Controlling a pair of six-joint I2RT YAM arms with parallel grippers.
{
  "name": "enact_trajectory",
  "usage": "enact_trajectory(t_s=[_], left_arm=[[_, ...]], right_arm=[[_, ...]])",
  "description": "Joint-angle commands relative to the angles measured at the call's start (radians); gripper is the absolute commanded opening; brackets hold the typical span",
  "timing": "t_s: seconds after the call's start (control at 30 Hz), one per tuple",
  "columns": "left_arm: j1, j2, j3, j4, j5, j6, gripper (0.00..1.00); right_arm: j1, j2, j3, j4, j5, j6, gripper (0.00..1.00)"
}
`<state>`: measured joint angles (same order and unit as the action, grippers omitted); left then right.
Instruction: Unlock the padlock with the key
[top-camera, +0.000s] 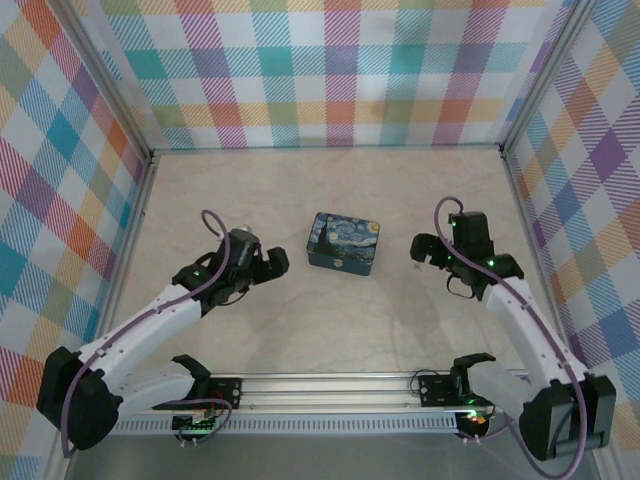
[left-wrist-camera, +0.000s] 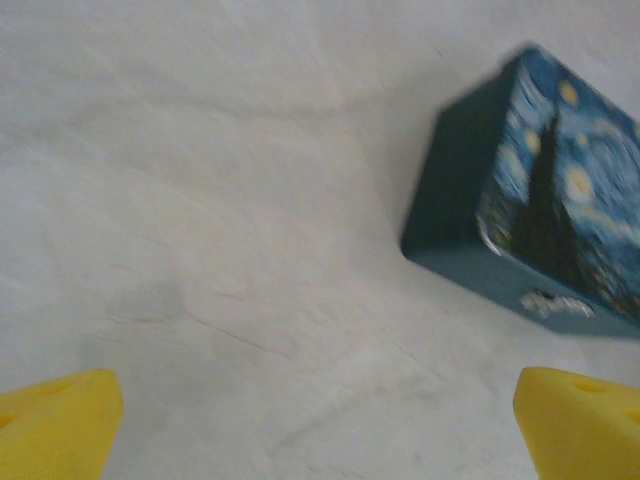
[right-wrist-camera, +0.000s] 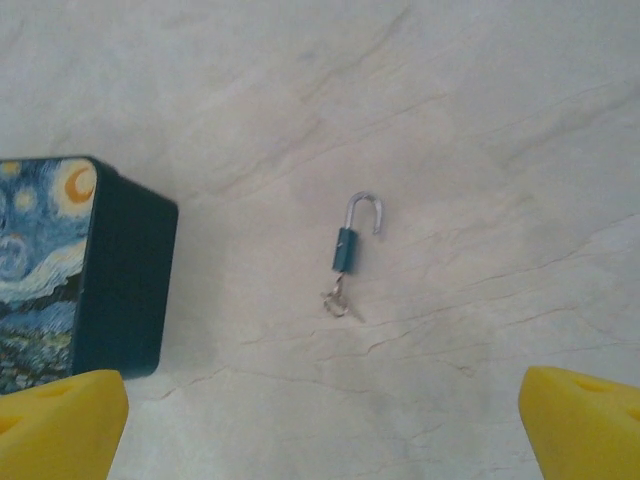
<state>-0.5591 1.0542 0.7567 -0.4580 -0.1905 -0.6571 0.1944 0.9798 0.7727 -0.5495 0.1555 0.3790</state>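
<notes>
Left gripper and right gripper released, empty; padlock, key near tin.

Both arms stretch forward from their bases and bend inward, the left arm and right arm mirrored; left gripper and right gripper point down, jaws spread wide.

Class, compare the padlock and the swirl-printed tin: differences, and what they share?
The padlock is tiny; the tin is far larger. The padlock is slim with an open silvery shackle; the tin is boxy and swirl-painted. Both are dark teal and lie on the table.
</notes>
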Motion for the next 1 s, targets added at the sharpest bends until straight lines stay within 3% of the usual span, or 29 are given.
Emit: enact_trajectory(t_s=[0.0,0.1,0.23,0.33,0.4,0.47,0.6,0.9,0.97], left_arm=[[0.051,-0.046,0.021,-0.099,-0.216,0.02,1.0],[0.072,-0.089,-0.006,-0.077,-0.396,0.057,1.0],[0.097,-0.167,-0.114,0.109,-0.581,0.25,1.0],[0.141,-0.2,-0.237,0.37,-0.603,0.483,1.0],[0.186,-0.175,-0.308,0.486,-0.614,0.563,1.0],[0.263,-0.111,-0.355,0.583,-0.587,0.56,1.0],[0.373,0.057,-0.419,0.831,-0.488,0.5,1.0],[0.391,0.449,-0.338,1.233,-0.342,0.635,1.0],[0.398,0.455,-0.308,1.17,-0.262,0.652,1.0]], right_arm=[[-0.01,-0.057,-0.068,0.072,0.138,0.017,1.0],[-0.012,-0.088,-0.121,0.135,0.243,-0.006,1.0],[-0.012,-0.156,-0.251,0.337,0.36,-0.038,1.0],[-0.012,-0.196,-0.378,0.593,0.386,-0.101,1.0],[-0.012,-0.174,-0.448,0.753,0.419,-0.147,1.0],[-0.019,-0.105,-0.474,0.849,0.476,-0.17,1.0],[-0.038,0.044,-0.512,1.064,0.435,-0.219,1.0],[-0.072,0.333,-0.522,1.47,0.272,-0.339,1.0],[-0.098,0.422,-0.521,1.56,0.207,-0.327,0.99]])
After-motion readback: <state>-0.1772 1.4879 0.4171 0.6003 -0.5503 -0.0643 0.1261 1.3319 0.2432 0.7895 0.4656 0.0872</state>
